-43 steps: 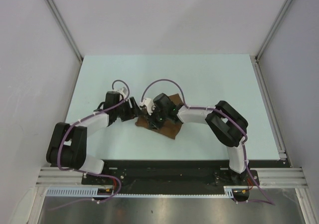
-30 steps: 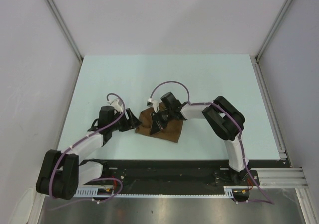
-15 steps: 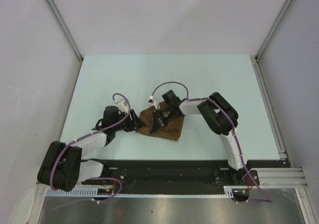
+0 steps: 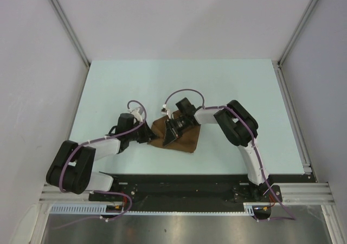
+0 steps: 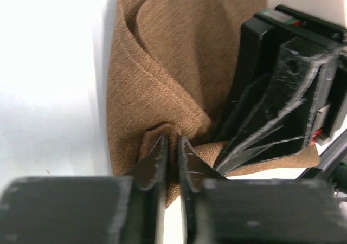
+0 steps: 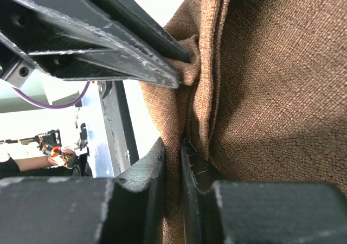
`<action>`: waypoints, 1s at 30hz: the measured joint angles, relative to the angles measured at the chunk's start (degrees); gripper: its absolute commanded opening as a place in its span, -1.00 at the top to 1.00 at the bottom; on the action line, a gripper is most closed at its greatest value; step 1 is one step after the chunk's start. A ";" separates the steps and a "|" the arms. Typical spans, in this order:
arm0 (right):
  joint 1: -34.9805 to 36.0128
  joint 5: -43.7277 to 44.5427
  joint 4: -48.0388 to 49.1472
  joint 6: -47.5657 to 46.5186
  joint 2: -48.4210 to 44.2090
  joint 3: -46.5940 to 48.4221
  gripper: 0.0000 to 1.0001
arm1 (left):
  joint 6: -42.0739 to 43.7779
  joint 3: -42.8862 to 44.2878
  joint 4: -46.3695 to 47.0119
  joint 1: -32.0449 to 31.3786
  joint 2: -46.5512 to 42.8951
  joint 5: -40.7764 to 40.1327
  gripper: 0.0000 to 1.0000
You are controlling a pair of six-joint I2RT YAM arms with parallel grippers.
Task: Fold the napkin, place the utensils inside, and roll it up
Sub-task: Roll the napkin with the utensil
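Observation:
The dark-brown napkin [image 4: 187, 139] lies crumpled at mid-table between both arms. My left gripper [image 4: 150, 138] is at its left edge. In the left wrist view this gripper [image 5: 172, 147] is shut on a raised fold of the napkin [image 5: 162, 70], with the right gripper's black fingers [image 5: 260, 130] just to the right. My right gripper [image 4: 166, 141] reaches in from the right. In its wrist view it [image 6: 173, 149] pinches a ridge of the napkin [image 6: 271, 92], and the left gripper's fingers [image 6: 108, 49] cross above. The utensils are out of view.
The pale green table [image 4: 227, 87] is bounded by white walls with metal corner posts. A black and metal base rail [image 4: 179, 187] runs along the near edge. Purple cables [image 4: 184, 94] loop over both wrists.
My left gripper has moved right to the napkin's left edge and its jaws have closed on a fold. The right gripper keeps its pinch and has barely moved over the last half second.

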 measured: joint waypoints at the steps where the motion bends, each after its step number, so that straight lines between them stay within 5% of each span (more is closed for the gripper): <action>1: -0.02 0.00 -0.09 0.00 0.00 0.02 0.60 | -0.02 0.20 -0.39 -0.02 0.28 -0.17 0.97; 11: 0.20 5.16 -7.32 -2.14 -5.35 0.55 -0.21 | 0.11 5.81 -7.76 -0.37 3.93 -1.07 1.00; 22: 6.29 33.70 -9.03 -11.65 -26.21 -10.36 -0.35 | 1.01 12.31 -14.10 -0.44 9.16 0.09 1.00; 30: 14.69 47.19 -2.93 -17.44 -27.47 -16.90 -0.34 | 1.14 13.64 -15.43 -0.28 10.27 0.74 1.00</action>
